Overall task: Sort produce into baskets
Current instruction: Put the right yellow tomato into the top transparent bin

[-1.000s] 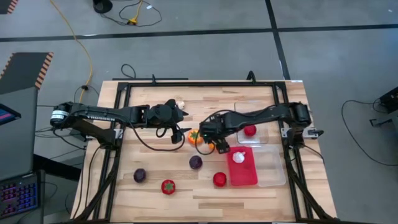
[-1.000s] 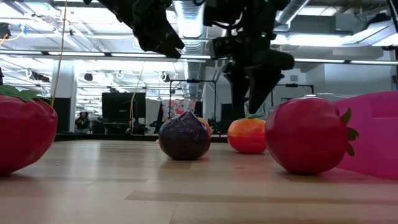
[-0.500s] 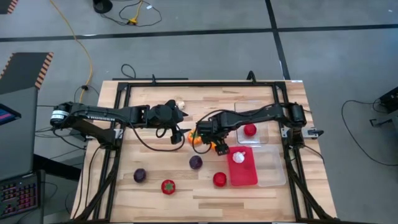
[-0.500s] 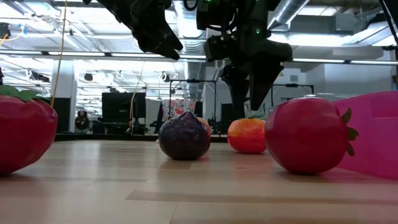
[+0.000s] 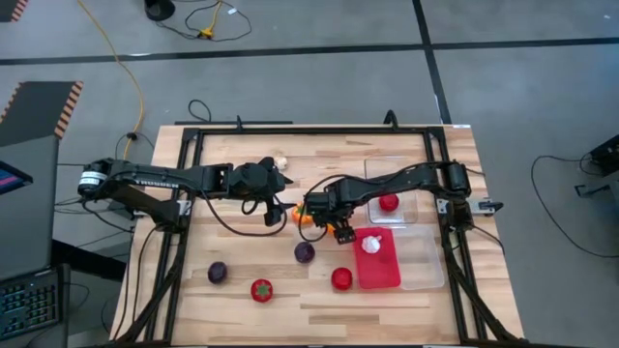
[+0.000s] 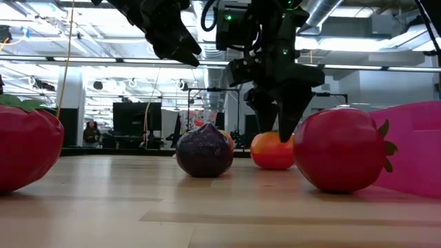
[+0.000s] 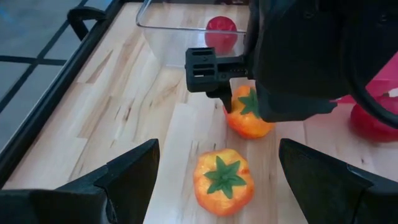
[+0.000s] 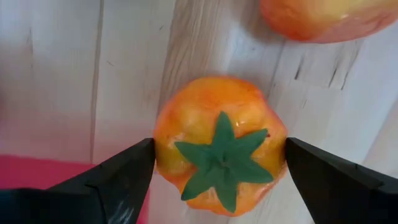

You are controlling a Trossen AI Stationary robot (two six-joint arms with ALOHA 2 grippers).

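Observation:
Two orange pieces with green tops lie on the table's middle. My right gripper [image 5: 332, 223] is open and points down over one of them [image 8: 221, 146], with a finger at each side; it also shows in the low view [image 6: 279, 122]. My left gripper [image 5: 282, 196] is open and empty, high above the table [image 6: 169, 34], over the other orange piece [image 7: 222, 177]. A red tray [image 5: 382, 274] holds a white garlic bulb [image 5: 370, 245]. A clear tray [image 5: 372, 169] holds a red piece [image 5: 389, 202]. My right gripper comes from above, pointing down, with one fingertip [image 8: 140, 163] at each of the orange piece's two sides [image 8: 163, 146]. I cannot tell whether the fingertips touch it. The piece stands on the table with its green top up.
Two purple balls [image 5: 304, 252] [image 5: 218, 273] and two red pieces [image 5: 261, 289] [image 5: 340, 278] lie on the near half of the table. A garlic bulb [image 5: 280, 161] lies at the far side. A second clear tray [image 5: 426, 271] stands right of the red one.
My right gripper has come down over the orange piece and a little toward the table's near side, so that its fingers now stand at the piece's sides. The piece has stayed on the table.

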